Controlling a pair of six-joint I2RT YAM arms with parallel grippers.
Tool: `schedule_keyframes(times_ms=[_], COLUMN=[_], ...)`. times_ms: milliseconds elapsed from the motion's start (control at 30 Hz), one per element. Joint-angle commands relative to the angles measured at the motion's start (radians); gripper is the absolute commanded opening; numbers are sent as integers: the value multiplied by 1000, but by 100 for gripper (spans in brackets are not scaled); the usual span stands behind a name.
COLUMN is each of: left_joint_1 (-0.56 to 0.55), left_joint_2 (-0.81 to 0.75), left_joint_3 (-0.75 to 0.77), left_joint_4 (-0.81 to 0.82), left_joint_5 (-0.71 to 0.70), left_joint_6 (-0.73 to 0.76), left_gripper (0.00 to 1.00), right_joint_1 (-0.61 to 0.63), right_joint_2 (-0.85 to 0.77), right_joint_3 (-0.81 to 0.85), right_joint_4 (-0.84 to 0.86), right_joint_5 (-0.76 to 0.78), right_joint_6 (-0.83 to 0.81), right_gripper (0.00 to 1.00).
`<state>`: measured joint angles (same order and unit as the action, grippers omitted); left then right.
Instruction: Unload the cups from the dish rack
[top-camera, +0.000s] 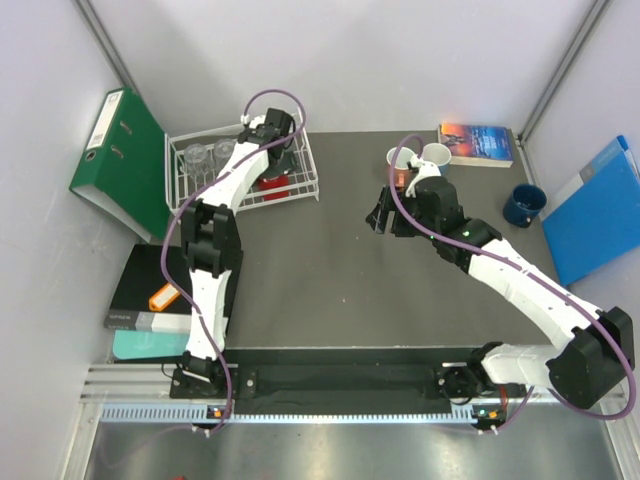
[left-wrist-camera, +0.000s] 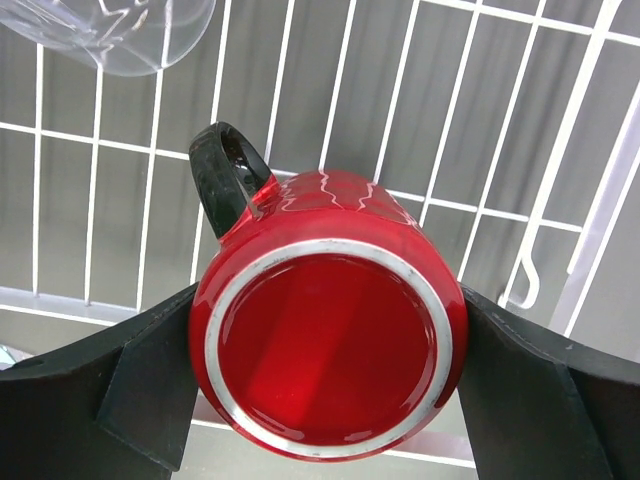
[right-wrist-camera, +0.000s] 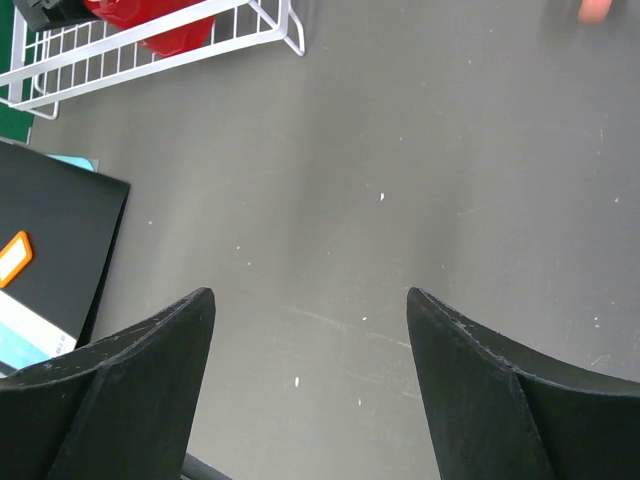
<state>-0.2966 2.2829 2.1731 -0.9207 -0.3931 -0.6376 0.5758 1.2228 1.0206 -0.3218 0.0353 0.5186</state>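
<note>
Left wrist view: the red mug (left-wrist-camera: 330, 350) lies base-up at lower centre, inside the dish rack (top-camera: 305, 180). The left gripper (left-wrist-camera: 325, 375) clamps its sides, probably to lift it out. The right gripper (right-wrist-camera: 310, 330) hangs wide over the table (right-wrist-camera: 400, 150).

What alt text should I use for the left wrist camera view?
A red mug, base toward the camera, is clamped between the black fingers of the left pincer. Behind it lies the white wire dish rack, with a clear glass tumbler at top left.
</note>
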Motion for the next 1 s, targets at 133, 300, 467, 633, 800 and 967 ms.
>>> schedule_keyframes(times_ms=[133,300,467,633,800,967], left_joint_1=[16,40,50,93,128,194], left_joint_2=[-261,-276,-270,-379,-421,-513], left_joint_3=[-190,-154,-147,-272,-297,-447], left_joint_4=[166,194,206,370,437,620], left_joint_5=[117,178,198,339,423,581], left_joint_6=[19,16,24,-40,-88,-180], left_gripper=[0,0,0,0,0,0], right_joint_1=[9,9,10,9,10,6], right_joint_2=[-9,-12,-20,-34,-32,-65], right_joint_3=[56,67,64,55,76,47], right_joint_4=[13,13,15,33,23,84], right_joint_5=[54,57,57,58,107,146], right_joint_6=[-38,-37,-31,-38,-35,14], right_gripper=[78,77,78,77,77,80])
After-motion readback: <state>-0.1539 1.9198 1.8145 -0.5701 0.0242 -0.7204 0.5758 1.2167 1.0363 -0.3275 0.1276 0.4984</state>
